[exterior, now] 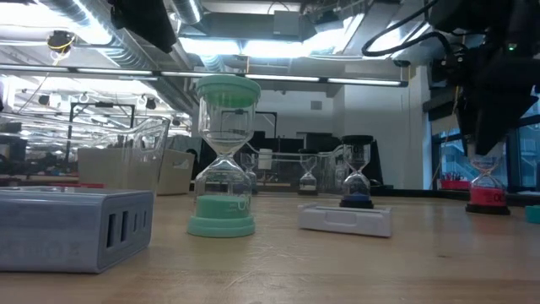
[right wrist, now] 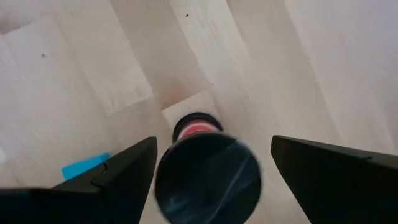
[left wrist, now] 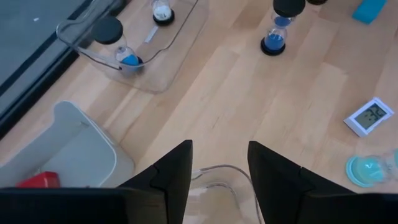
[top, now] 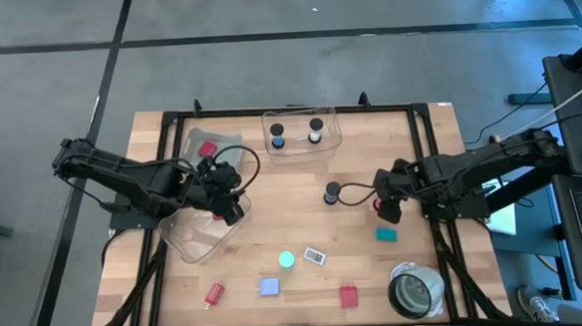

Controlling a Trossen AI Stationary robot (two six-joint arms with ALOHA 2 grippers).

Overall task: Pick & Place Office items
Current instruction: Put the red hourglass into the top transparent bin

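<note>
My right gripper [right wrist: 211, 180] stands open over a small sand timer with a black cap [right wrist: 208, 177] and a red base [exterior: 487, 196]. The timer stands upright on the table, one finger on either side of its cap, apart from it. My left gripper [top: 229, 204] is part open above a clear plastic bin [top: 193, 236] at the table's left. Other office items lie about: a green timer [top: 287, 259], a white tag [top: 315, 255], a blue-based timer [top: 332, 193], a teal block [top: 387, 235], a red block [top: 349, 297] and a lilac block [top: 269, 286]. My left gripper has the clear bin's curved rim [left wrist: 217, 171] below its two fingers, coming at it slanting down from the table's left. The bin's body lies under the gripper and is mostly hidden in the wrist view. Whether its lower end rests on the table, I cannot tell.
A second clear bin [top: 315, 142] at the far edge holds two black-capped timers. A third bin [top: 195, 140] at the far left holds a red block [top: 207, 148]. A grey-white roll [top: 415, 291] stands at the near right. A red piece [top: 214, 294] lies near left.
</note>
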